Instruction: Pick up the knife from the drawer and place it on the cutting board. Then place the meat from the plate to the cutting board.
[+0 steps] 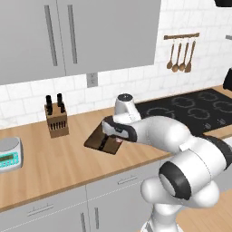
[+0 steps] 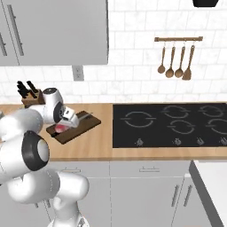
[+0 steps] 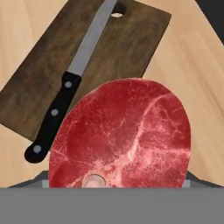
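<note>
The arm reached forward over the wooden counter (image 1: 54, 158) and held its gripper (image 2: 66, 122) low above the near end of the cutting board (image 3: 127, 43), which lay flat on the counter between the knife block (image 1: 56, 118) and the black cooktop (image 2: 177, 122). The knife (image 3: 70, 87) lay on the board along one side, its silver blade running toward the end with the round hanging hole and its black handle sticking out just past the opposite edge of the board. The meat (image 3: 122, 135) sat directly in front of the hand camera, a broad red slab with pale marbling hiding the near part of the board and held up just beside the knife handle. In the right base view the meat (image 2: 60, 128) showed as a pink patch under the hand at the board's near end. The claw stood spread wide, with its fingers on either side of the meat, grasping it above the board. A small scale (image 1: 9, 154) stood at the far left of the counter, and wooden spoons (image 2: 177, 62) hung on the tiled wall.
</note>
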